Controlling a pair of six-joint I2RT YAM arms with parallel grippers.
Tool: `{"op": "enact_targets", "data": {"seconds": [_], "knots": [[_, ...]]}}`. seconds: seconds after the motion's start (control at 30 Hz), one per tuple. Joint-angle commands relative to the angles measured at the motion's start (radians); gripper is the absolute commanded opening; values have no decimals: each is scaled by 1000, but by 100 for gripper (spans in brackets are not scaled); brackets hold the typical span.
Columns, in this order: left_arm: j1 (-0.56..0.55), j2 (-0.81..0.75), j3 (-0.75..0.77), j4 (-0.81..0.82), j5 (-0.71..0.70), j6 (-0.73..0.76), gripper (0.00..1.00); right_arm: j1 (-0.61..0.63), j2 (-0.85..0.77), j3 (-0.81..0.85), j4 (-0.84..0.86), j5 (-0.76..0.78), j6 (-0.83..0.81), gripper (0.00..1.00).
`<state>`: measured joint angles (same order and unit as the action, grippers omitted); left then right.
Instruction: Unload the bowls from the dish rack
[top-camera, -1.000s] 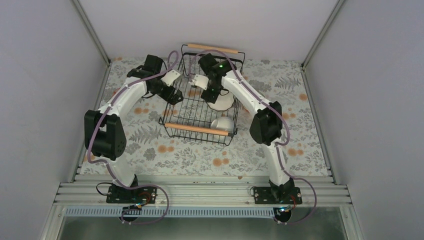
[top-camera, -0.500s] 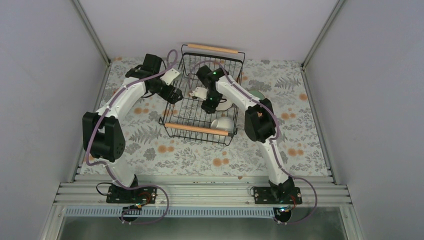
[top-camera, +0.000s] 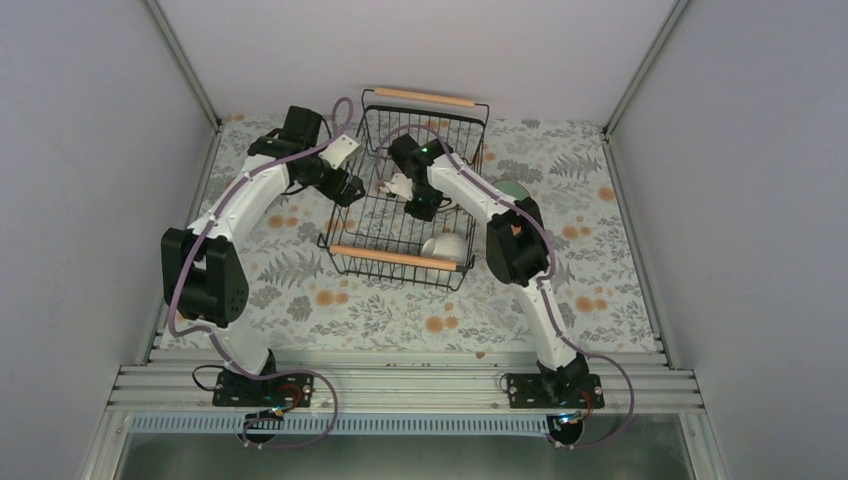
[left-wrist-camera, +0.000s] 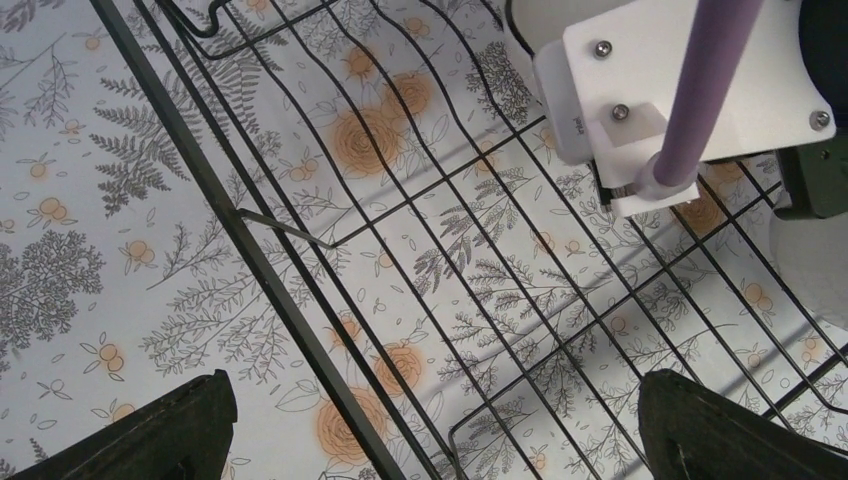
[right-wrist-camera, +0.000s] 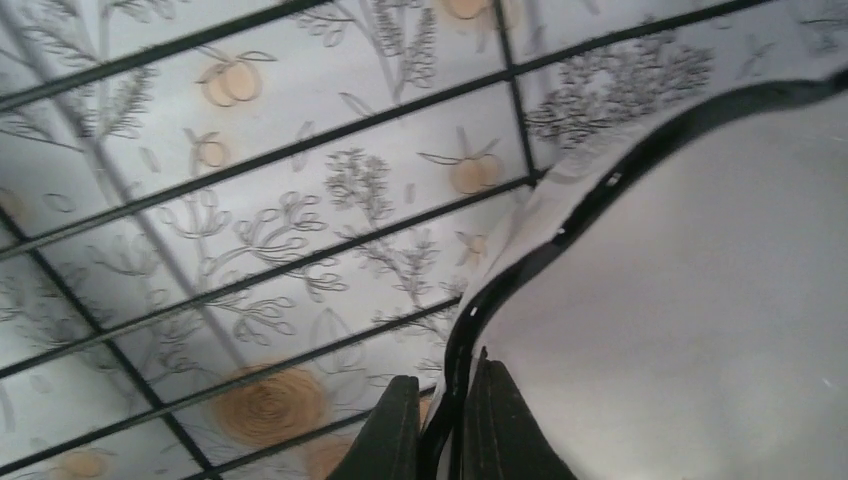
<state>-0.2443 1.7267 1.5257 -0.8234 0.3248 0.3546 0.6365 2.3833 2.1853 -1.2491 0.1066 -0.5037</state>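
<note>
Right wrist view: clenched at bottom centre with the right gripper (right-wrist-camera: 445, 428), dark fingertips (right-wrist-camera: 395, 435) drawn almost together, one on either side of the dark-edged rim of a white bowl (right-wrist-camera: 690, 290). Filled across the right and lower right by that bowl's pale wall. Crossed elsewhere by the black wires of the dish rack (right-wrist-camera: 300, 165), with a floral cloth (right-wrist-camera: 300, 90) beneath them. Cannot tell whether resting on the wires or raised just off them.

Left wrist view: spread wide with the left gripper (left-wrist-camera: 435, 432), its dark fingers (left-wrist-camera: 150, 435) down in the lower left and lower right corners, grasping nothing. Between them, the rack's thick left edge wire slanting from upper left to bottom centre, bare cloth to its left, the rack's floor grid to its right. At upper right, the right arm's white camera mount (left-wrist-camera: 770, 90) and a purple cable (left-wrist-camera: 708, 80).

Top external view: at frame centre, right gripper dipped inside the rack, held bowl hidden under the arm. Left gripper just at the rack's left wall, left of centre. In the rack's lower right corner, a second white bowl (top-camera: 447, 246), close behind the lower of two wooden handles (top-camera: 390, 257). Out on the cloth just right of the rack, a mint-green bowl (top-camera: 516, 188), partly hidden behind the right arm.
</note>
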Motion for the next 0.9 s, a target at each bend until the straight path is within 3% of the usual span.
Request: {"op": "enact_targets", "data": {"seconds": [0.0,0.87], "knots": [[1,-61,0,18,-1,8,100,10,-12,6,82,72,-14,4],[22,-249,-28,66,-69,38,100,23,-201,116,158,117,-52,4]]}}
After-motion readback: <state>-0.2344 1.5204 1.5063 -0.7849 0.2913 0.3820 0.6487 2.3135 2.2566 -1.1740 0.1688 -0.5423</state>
